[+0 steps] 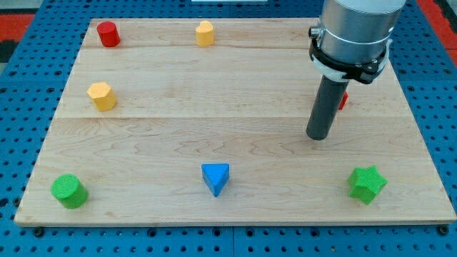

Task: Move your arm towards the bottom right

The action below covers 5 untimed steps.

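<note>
Green cylinder (68,190) lies far left of my tip (318,137).

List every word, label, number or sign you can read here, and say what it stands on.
None: no readable text shows anywhere.
The wooden board, the blocks and the arm above my tip carry no markings.
The blue perforated surface around the board shows only holes.

Red block (344,100) mostly occluded by the rod, only a sliver showing at the rod's 3 o'clock edge; shape can't be made out. Arm housing (355,28) cropped at 12 o'clock by the frame top. Pegboard (14,86) around the wooden board runs off every frame edge.
</note>
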Motion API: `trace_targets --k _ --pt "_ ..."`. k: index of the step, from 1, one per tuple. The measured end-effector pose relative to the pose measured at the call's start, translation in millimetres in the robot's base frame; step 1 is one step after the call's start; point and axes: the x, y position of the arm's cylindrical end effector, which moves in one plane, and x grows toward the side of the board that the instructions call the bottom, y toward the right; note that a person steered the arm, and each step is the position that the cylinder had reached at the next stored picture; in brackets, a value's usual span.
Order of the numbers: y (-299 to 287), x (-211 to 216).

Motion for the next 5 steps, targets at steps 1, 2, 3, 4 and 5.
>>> trace_targets --k 1,2,3,4,5 --pt "0 0" --pt "0 -10" --pt "0 -10" --pt "-1 -10" --pt "28 -4"
